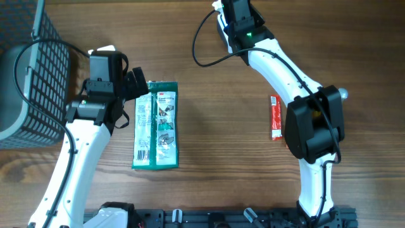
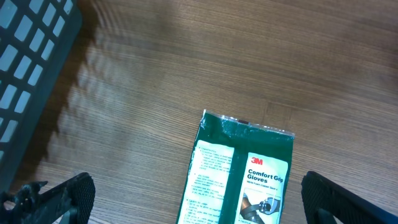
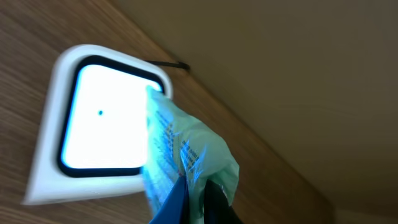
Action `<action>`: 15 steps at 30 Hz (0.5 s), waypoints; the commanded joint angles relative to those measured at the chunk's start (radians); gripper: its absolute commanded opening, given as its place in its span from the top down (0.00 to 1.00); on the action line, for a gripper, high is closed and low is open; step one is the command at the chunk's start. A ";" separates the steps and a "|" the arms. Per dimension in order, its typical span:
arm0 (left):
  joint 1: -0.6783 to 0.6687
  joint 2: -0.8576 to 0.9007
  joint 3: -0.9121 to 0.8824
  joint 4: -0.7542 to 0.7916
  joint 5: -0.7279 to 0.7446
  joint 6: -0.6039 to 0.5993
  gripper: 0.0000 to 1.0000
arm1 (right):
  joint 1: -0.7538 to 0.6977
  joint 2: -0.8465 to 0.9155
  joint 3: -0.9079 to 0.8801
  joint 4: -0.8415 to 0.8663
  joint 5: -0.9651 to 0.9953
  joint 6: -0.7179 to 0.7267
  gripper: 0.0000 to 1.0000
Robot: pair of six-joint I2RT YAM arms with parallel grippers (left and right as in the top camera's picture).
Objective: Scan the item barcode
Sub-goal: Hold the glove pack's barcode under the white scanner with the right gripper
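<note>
Scanning is in hand: the right gripper [image 3: 196, 202], pinched tight on a pale green packet [image 3: 177, 149], holds it before the scanner's lit window [image 3: 102, 118], whose glass its barcode probably must next squarely face, while the left gripper [image 2: 199, 199] gapes empty above the 3M gloves pack [image 2: 249, 168].

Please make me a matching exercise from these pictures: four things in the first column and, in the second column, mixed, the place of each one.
1 gloves package
2 red packet
3 basket
4 pale green bag

A in the shut jaws of the right gripper, before the lit scanner
B far left on the table
C on the table's right side
D below the open left gripper

Pairs: 1-D, 2-C, 3-B, 4-A
</note>
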 commanded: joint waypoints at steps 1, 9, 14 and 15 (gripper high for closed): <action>0.004 -0.003 0.011 0.003 -0.006 -0.016 0.00 | 0.008 0.017 0.002 -0.026 -0.142 0.094 0.96; 0.004 -0.003 0.011 0.003 -0.006 -0.016 0.00 | 0.008 0.017 0.002 -0.080 -0.368 0.121 0.96; 0.004 -0.003 0.011 0.003 -0.006 -0.016 0.00 | 0.008 0.017 0.002 -0.108 -0.426 0.150 0.96; 0.004 -0.003 0.011 0.003 -0.006 -0.016 0.00 | 0.008 0.017 0.002 -0.112 -0.435 0.150 0.96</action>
